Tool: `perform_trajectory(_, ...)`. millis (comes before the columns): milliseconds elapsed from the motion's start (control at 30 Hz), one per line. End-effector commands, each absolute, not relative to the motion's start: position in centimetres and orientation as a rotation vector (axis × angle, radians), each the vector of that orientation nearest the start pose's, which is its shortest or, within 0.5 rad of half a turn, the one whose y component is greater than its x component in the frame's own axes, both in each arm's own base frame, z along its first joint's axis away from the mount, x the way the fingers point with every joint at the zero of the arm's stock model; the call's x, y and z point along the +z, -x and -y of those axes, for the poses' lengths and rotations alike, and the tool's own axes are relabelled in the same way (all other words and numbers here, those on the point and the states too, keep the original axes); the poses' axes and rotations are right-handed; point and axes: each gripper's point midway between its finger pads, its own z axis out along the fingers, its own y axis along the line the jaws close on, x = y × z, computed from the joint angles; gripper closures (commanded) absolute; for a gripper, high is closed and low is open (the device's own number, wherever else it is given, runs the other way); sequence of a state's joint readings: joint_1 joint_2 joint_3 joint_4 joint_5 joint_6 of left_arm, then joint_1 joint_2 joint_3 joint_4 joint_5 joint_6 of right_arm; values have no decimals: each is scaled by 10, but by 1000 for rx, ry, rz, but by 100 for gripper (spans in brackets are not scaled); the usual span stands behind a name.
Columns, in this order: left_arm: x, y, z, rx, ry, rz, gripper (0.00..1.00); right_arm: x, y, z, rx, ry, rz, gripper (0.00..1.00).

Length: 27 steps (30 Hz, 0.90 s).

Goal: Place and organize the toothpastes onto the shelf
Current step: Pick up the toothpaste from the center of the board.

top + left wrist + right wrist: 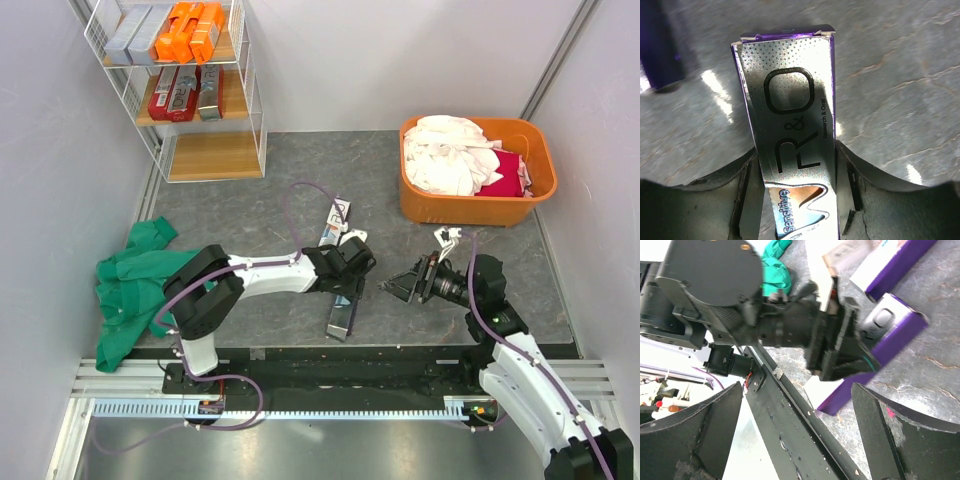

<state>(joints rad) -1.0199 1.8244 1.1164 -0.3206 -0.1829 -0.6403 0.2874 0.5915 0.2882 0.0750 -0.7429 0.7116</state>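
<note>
**Purple-and-white toothpaste carton [790, 115] clamped in the left gripper [350, 284]**

The left gripper is clenched on the long, slim cardboard box. The box has a silvery-white face, purple sides and large "R&O" lettering. The fingers [870, 190] press against both of its long sides. The toothpaste carton lies lengthwise near the front edge of the grey stone-patterned bench [250, 215], between the two arms. Whether it is lifted clear of the surface I cannot tell.

A second purple-and-white carton [337, 218] lies just beyond the gripper, further from the arms. The right gripper [797, 390] hangs close by on the right. Its jaws are spread wide, holding nothing, and it faces the left one.

In the far left corner stands the tall white wire shelf [215, 157] with light wooden boards. Its top tier carries silver-grey cartons [135, 35] beside bright orange cartons [190, 30]. The middle tier carries red cartons [170, 92].

A crumpled green cloth [135, 285] lies at the left of the bench. An orange plastic tub [520, 200] of laundry sits at the far right.
</note>
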Motion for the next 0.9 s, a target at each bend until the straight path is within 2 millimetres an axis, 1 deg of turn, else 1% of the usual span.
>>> perform_trajectory(0, 27, -230, 320, -314, -331, -2555, 59, 193, -188, -196, 1330, 153, -1886, 2)
perform_trajectory(33, 34, -231, 320, -337, -315, -2539, 59, 193, -189, -196, 1328, 148, -1884, 2)
perform_trajectory(67, 33, -230, 317, -344, -309, -2534, 59, 192, -191, -195, 1320, 133, -1888, 2)
perform_trajectory(133, 38, -229, 315, -359, -298, -2519, 60, 191, -194, -194, 1312, 117, -1894, 2)
perform_trajectory(167, 45, -228, 315, -388, -294, -2495, 60, 188, -196, -194, 1307, 101, -1904, 2)
perform_trajectory(233, 52, -228, 316, -422, -293, -2465, 62, 182, -203, -190, 1277, 40, -1927, 2)
perform_trajectory(267, 51, -225, 312, -434, -300, -2459, 62, 176, -206, -190, 1271, 20, -1952, 2)
perform_trajectory(300, 64, -225, 321, -502, -317, -2411, 62, 173, -209, -188, 1261, -10, -1961, 2)
perform_trajectory(367, 71, -223, 323, -548, -344, -2379, 62, 167, -213, -188, 1255, -38, -1986, 2)
perform_trajectory(400, 80, -223, 328, -589, -355, -2350, 62, 166, -215, -188, 1260, -53, -1990, 2)
perform_trajectory(467, 88, -219, 334, -615, -406, -2313, 61, 165, -218, -190, 1267, -67, -1997, 2)
perform_trajectory(500, 95, -216, 340, -638, -442, -2284, 61, 165, -219, -190, 1272, -68, -1998, 2)
perform_trajectory(567, 103, -213, 349, -672, -486, -2254, 61, 161, -222, -192, 1279, -87, -2016, 2)
perform_trajectory(700, 118, -200, 371, -744, -585, -2188, 61, 154, -223, -194, 1293, -102, -2044, 2)
perform_trajectory(733, 118, -198, 375, -752, -599, -2188, 61, 154, -223, -194, 1297, -104, -2044, 2)
perform_trajectory(867, 129, -192, 390, -786, -642, -2154, 61, 151, -224, -194, 1298, -115, -2054, 3)
